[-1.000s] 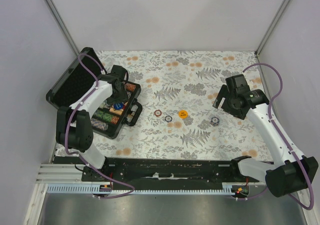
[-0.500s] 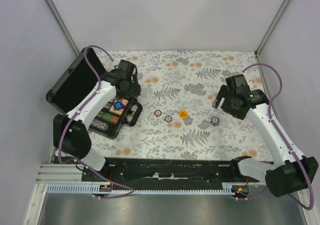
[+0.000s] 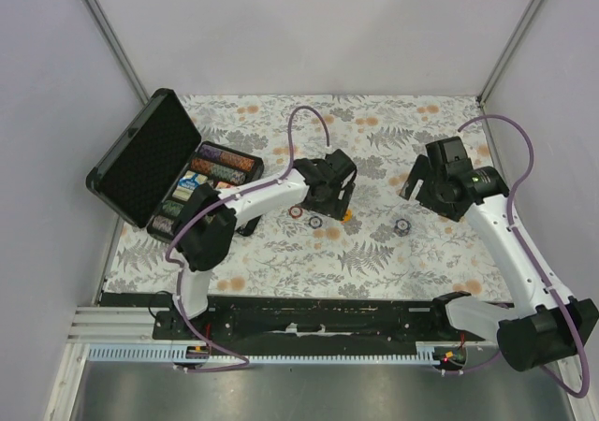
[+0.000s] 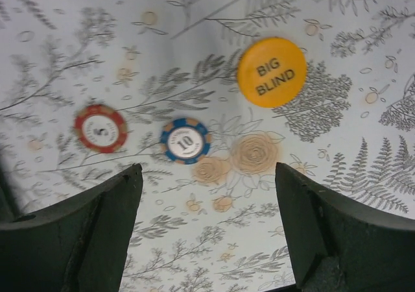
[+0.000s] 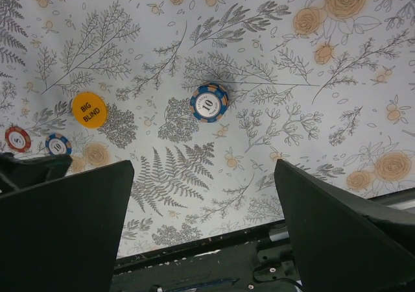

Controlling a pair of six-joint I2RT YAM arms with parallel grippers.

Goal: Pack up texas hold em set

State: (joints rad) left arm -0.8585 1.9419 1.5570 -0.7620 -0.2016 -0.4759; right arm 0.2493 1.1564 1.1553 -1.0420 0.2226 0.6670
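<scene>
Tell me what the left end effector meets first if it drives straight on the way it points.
The left end effector would likely land on bare floral tablecloth, just short of the round blue-striped poker chip marked 10; depth is unclear.

My left gripper (image 3: 328,201) hangs just beside a red chip (image 3: 296,211) and a dark chip (image 3: 315,222), half hiding an orange button (image 3: 347,216). The open case (image 3: 140,159) sits well to its left. Another chip (image 3: 402,225) lies near my right gripper (image 3: 416,187).

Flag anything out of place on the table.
Four pieces lie loose on the cloth, outside the open case: a red chip, a blue chip and the orange Big Blind button together, a second blue chip apart to the right. Nothing looks damaged.
</scene>
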